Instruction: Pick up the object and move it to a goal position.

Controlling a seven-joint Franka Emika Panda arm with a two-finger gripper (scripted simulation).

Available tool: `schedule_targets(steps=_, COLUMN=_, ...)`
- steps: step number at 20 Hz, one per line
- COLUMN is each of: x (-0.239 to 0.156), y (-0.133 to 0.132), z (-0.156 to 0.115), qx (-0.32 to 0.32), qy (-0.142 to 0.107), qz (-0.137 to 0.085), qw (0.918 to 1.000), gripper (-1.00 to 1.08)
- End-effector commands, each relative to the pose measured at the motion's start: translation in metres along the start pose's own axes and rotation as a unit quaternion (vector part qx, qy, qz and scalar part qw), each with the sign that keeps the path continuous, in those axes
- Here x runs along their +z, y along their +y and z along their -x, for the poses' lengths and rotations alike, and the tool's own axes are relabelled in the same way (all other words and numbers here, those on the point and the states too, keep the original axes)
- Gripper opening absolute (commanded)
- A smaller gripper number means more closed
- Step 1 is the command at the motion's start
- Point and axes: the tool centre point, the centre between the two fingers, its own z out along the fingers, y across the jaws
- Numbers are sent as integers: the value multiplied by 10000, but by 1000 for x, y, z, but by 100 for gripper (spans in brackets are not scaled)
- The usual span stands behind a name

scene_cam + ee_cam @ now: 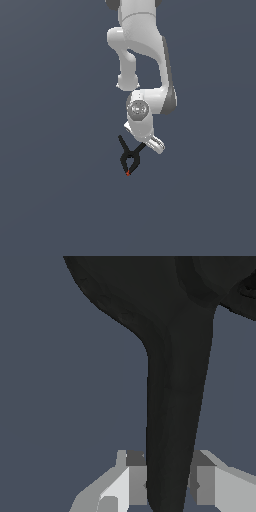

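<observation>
Pinching one handle of the spring clamp (172, 406) between its fingertips, the gripper (169, 485) holds it off-centre, so the clamp could pivot or slip during transport.

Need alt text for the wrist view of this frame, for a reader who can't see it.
A black clamp handle fills the view, running between the two grey fingers of the gripper, which close on it. Behind is plain dark grey-blue background.

A flat, plain slate-grey surface (55, 200) fills the exterior view behind the arm and clamp. It bears no markings or edges. Whether the clamp (129, 159) rests on it or hangs above cannot be told.
</observation>
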Motion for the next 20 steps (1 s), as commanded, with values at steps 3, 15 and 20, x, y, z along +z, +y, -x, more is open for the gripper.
schedule_targets(steps=3, x=-33, y=-6, z=11, qx=-6, qy=19, qz=-14, qw=10000, gripper=-100)
schedule_targets(steps=15, x=-163, y=-24, z=57, qx=-3, qy=26, qz=-7, qw=10000, gripper=-100)
schedule_targets(steps=20, x=-219, y=-33, z=76, qx=-2, qy=29, qz=-5, qw=10000, gripper=-100)
